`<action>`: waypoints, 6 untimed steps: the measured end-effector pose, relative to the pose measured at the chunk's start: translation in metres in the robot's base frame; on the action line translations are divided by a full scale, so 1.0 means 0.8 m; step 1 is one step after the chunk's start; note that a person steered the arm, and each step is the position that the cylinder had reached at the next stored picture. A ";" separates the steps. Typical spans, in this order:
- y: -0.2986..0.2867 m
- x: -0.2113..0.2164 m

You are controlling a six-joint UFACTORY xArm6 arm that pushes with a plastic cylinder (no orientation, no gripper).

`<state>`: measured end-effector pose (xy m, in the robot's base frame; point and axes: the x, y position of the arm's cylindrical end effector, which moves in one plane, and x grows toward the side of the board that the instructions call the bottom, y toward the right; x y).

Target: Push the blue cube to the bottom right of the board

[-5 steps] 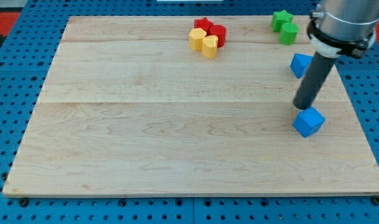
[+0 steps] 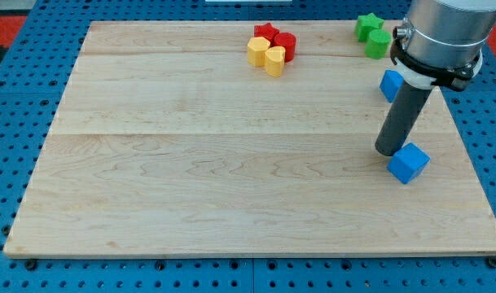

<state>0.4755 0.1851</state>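
Right of centre, my tip (image 2: pixel 388 151) is touching the blue cube (image 2: pixel 408 163); no pincer fitted, nothing held; bottom-right corner lying well ahead.

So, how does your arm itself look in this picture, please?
My arm ends in a wide silver-grey cylinder with a black ring under it. From there a straight dark rod goes down to my tip. I see no cables or markings.

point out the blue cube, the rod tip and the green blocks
blue cube (image 2: pixel 408 163), camera view, on its top face.
my tip (image 2: pixel 388 152), camera view, the rod's very end, touching the cube's upper-left side.
green blocks (image 2: pixel 373 35), camera view, where the two meet, near the board's top right.
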 end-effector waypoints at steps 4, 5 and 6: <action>0.032 0.000; 0.035 0.000; 0.035 0.000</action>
